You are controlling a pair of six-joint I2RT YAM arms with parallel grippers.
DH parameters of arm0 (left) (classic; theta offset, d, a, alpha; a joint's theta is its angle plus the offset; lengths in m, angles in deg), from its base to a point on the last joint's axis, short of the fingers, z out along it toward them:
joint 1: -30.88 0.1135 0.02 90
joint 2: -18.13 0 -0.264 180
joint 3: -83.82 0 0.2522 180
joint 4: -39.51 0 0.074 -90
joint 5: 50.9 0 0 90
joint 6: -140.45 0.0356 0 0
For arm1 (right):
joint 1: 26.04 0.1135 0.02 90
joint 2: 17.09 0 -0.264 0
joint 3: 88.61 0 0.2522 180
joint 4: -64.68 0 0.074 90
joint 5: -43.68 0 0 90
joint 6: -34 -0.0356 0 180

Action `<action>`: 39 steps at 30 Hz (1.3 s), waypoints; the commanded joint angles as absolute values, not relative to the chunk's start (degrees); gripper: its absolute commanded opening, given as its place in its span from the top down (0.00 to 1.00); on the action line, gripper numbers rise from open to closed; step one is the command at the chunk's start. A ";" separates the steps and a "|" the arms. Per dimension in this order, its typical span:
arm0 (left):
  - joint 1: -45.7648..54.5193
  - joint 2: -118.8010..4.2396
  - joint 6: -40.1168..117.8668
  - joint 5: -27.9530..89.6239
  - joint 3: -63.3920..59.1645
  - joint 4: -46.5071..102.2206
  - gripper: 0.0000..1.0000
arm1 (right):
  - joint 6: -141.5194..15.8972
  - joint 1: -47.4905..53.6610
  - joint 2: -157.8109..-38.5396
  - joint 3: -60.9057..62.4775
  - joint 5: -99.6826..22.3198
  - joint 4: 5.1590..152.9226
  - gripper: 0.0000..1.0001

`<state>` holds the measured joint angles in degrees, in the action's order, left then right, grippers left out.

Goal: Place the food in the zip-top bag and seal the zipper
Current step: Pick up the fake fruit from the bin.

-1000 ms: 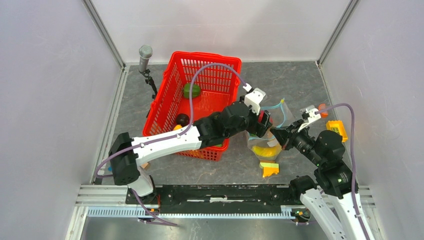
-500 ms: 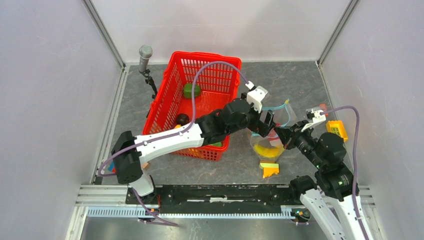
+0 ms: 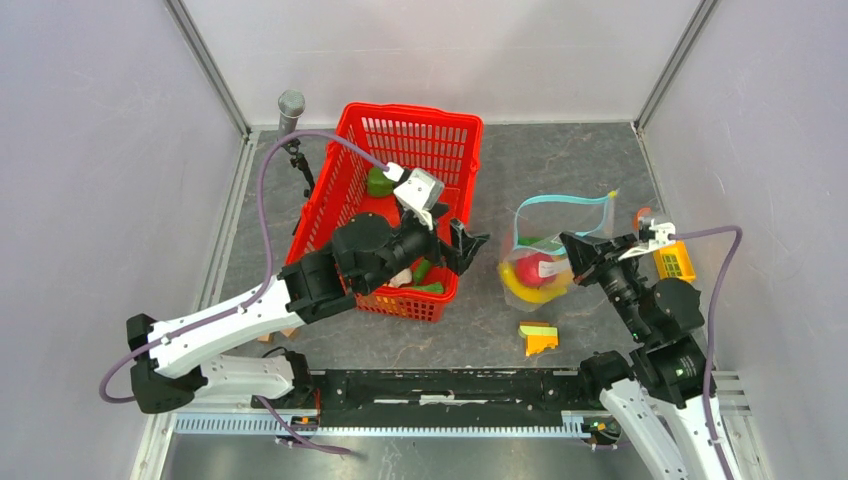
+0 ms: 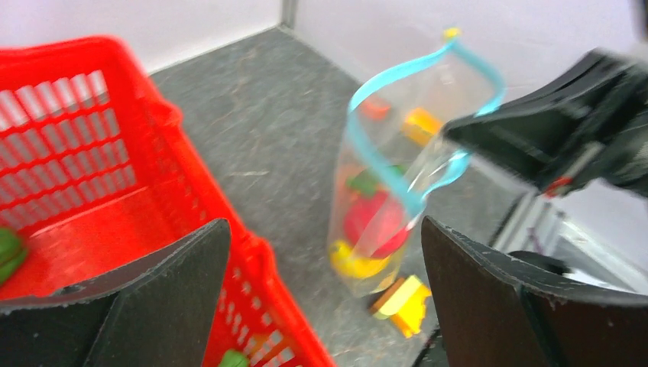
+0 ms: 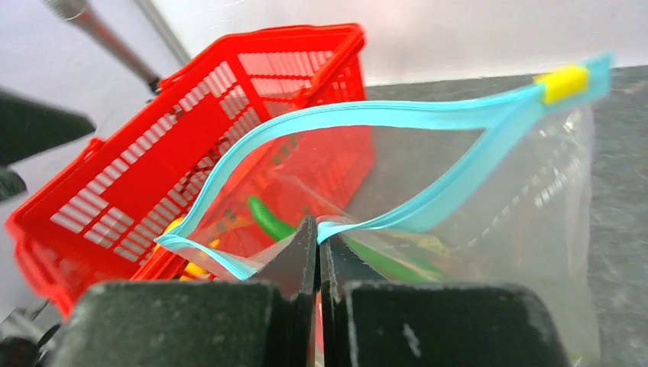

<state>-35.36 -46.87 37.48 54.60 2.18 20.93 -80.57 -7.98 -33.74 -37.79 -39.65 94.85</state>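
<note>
On the grey table [image 3: 560, 150], the red basket [image 3: 345, 190] sits where it did 1 second ago, but the left arm [image 3: 250, 305] has swung back from the bag. The left gripper [image 3: 455, 245] now hangs over the basket's near right corner, its 2 fingers spread wide and carrying nothing. A second ago it was down at the bag's mouth.

The clear bag [image 3: 585, 215] stands on the table just right of the basket, between it and the yellow crate [image 3: 675, 262]. Its mouth gapes wider than before, and the blue zipper [image 3: 560, 200] curves in an open loop, unsealed, with a yellow slider [image 5: 562, 82] at its far end. The right gripper [image 5: 319, 237] stays clenched on the near edge of the bag's mouth, pinching the blue strip.

Inside the bag, a red apple [image 3: 530, 268] now rests on the yellow banana [image 3: 528, 292]; 1 second ago only the banana showed there. A green pepper [image 3: 380, 182] lies at the back of the basket. The block stack [image 3: 540, 338] sits on the table in front of the bag, unmoved.
</note>
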 commanded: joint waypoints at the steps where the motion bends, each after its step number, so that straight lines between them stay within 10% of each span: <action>1: -34.10 -46.51 39.80 65.88 5.09 13.87 0.00 | -76.71 -7.89 -39.82 -33.78 -46.69 98.45 0.99; 39: -10.29 -55.18 29.79 54.85 7.99 -3.10 0.00 | -77.56 -7.85 -41.62 -39.94 -37.20 95.83 0.98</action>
